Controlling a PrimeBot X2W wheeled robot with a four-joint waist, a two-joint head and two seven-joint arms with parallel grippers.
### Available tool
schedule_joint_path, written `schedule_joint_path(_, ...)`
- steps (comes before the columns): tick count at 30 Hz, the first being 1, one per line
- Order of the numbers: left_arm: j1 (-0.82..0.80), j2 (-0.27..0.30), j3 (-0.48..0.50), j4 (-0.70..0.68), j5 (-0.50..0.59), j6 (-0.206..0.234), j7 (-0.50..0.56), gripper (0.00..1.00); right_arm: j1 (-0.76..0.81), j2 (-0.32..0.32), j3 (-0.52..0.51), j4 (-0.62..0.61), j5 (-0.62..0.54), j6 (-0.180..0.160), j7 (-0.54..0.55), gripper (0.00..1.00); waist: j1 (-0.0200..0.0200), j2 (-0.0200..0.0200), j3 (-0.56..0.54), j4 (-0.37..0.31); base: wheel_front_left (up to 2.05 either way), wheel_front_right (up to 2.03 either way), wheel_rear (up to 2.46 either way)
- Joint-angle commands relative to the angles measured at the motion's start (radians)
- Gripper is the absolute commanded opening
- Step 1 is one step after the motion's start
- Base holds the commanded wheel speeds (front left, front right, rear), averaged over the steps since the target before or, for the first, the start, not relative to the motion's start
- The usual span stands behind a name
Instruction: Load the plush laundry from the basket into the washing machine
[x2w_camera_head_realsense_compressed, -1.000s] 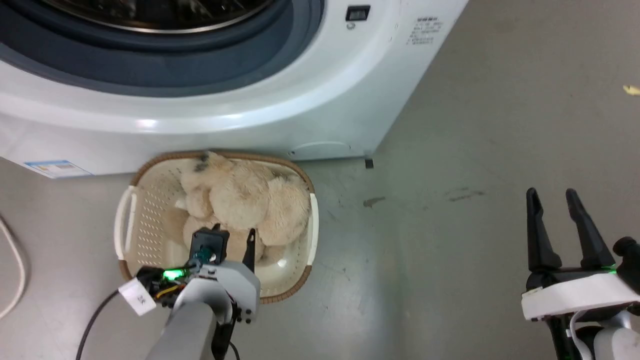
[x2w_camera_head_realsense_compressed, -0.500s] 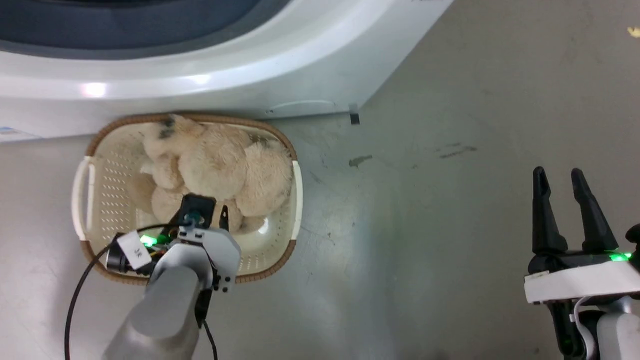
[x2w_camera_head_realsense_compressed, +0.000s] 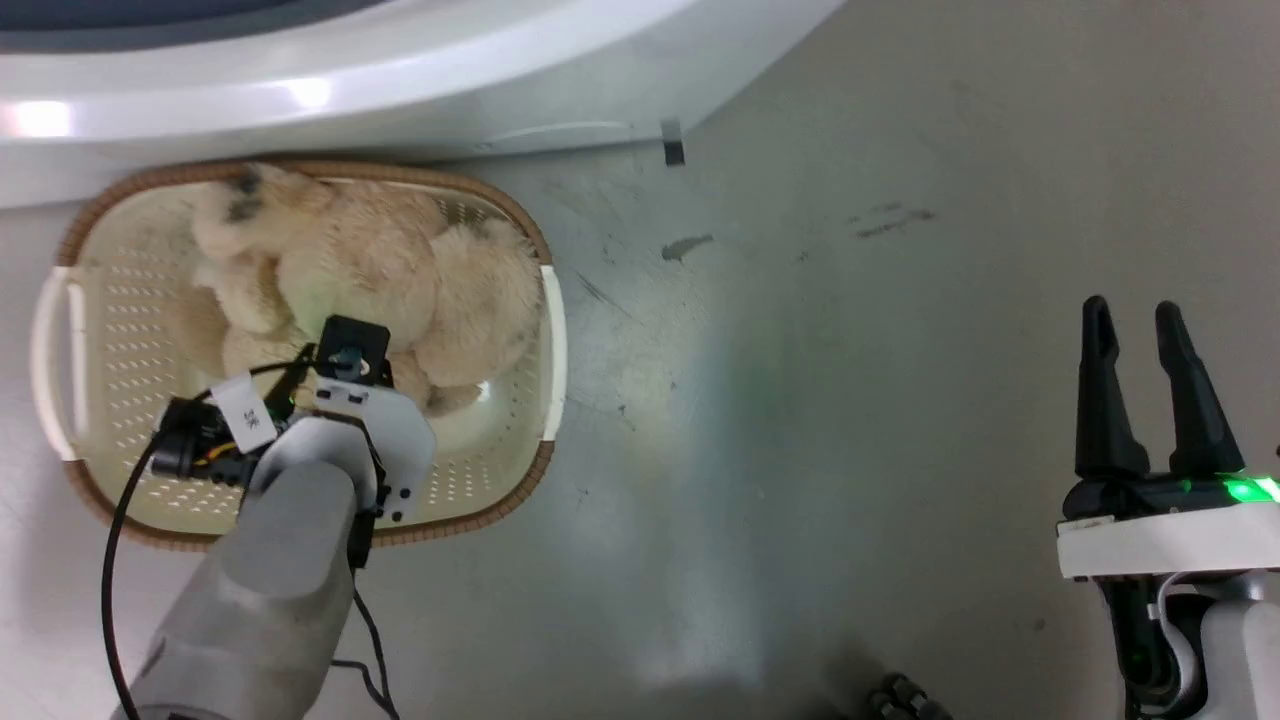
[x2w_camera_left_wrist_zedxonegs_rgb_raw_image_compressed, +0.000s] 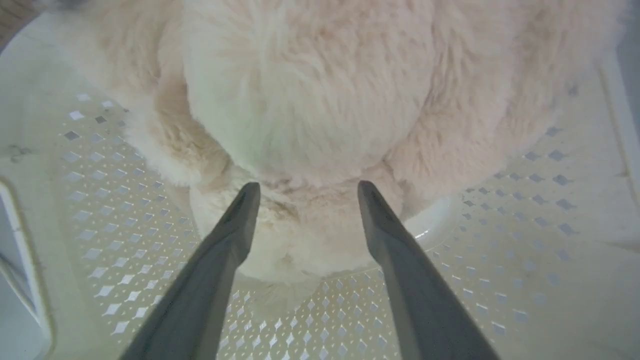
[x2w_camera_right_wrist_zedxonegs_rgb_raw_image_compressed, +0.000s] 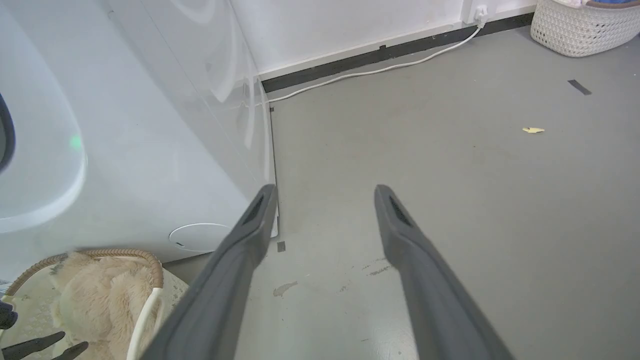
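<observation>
The fluffy cream-beige plush laundry (x2w_camera_head_realsense_compressed: 370, 270) lies in the cream perforated basket (x2w_camera_head_realsense_compressed: 100, 330), which has a brown woven rim. The basket stands on the floor against the white washing machine (x2w_camera_head_realsense_compressed: 400, 70). My left wrist (x2w_camera_head_realsense_compressed: 350, 400) reaches down into the basket. In the left wrist view my left gripper (x2w_camera_left_wrist_zedxonegs_rgb_raw_image_compressed: 308, 186) is open, its fingertips at the fur of the plush laundry (x2w_camera_left_wrist_zedxonegs_rgb_raw_image_compressed: 310, 100), one on each side of a rounded limb, over the basket floor (x2w_camera_left_wrist_zedxonegs_rgb_raw_image_compressed: 525, 200). My right gripper (x2w_camera_head_realsense_compressed: 1132, 310) stands open and holds nothing, far right over bare floor.
The right wrist view has the washing machine's side (x2w_camera_right_wrist_zedxonegs_rgb_raw_image_compressed: 125, 125), the basket rim (x2w_camera_right_wrist_zedxonegs_rgb_raw_image_compressed: 125, 255), a white cable (x2w_camera_right_wrist_zedxonegs_rgb_raw_image_compressed: 375, 70) along the wall and a woven basket (x2w_camera_right_wrist_zedxonegs_rgb_raw_image_compressed: 585, 25) in the far corner. A yellow scrap (x2w_camera_right_wrist_zedxonegs_rgb_raw_image_compressed: 533, 130) lies on the grey floor.
The head camera has tilted down, so the washer and basket slid up and left in view. My left gripper has gone deeper into the basket onto the plush. The right gripper has moved down a little.
</observation>
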Motion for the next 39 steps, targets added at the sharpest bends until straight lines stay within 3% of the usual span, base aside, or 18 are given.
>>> schedule_joint_path(1,-0.037,0.008,-0.02,0.03,-0.001,0.009,0.01,1.0,-0.025,-0.001,-0.001,-0.004,0.016,0.001,-0.013,1.0,-0.0001,-0.0001,0.029,-0.015,0.0,0.0,0.0)
schedule_joint_path(13,-0.194,0.061,-0.073,0.151,-0.042,0.013,0.036,1.0,-0.063,-0.001,-0.002,-0.005,0.056,0.001,-0.038,1.0,-0.0001,-0.0001,0.161,-0.057,0.0,0.0,0.0)
schedule_joint_path(25,-0.307,0.09,-0.135,0.268,-0.085,-0.016,0.028,1.0,-0.103,-0.001,0.014,0.004,0.115,0.001,-0.061,1.0,-0.0001,-0.0001,0.282,-0.108,0.0,0.0,0.0)
schedule_joint_path(27,-0.303,0.091,-0.132,0.267,-0.093,-0.027,0.013,0.0,-0.104,-0.001,0.02,0.008,0.116,0.001,-0.061,1.0,-0.0001,-0.0001,0.28,-0.111,0.0,0.0,0.0)
schedule_joint_path(39,-0.225,0.048,-0.121,0.257,-0.138,-0.042,-0.119,0.0,-0.089,-0.002,-0.011,0.011,0.096,0.001,-0.061,1.0,-0.0001,-0.0001,0.169,-0.077,0.0,0.0,0.0)
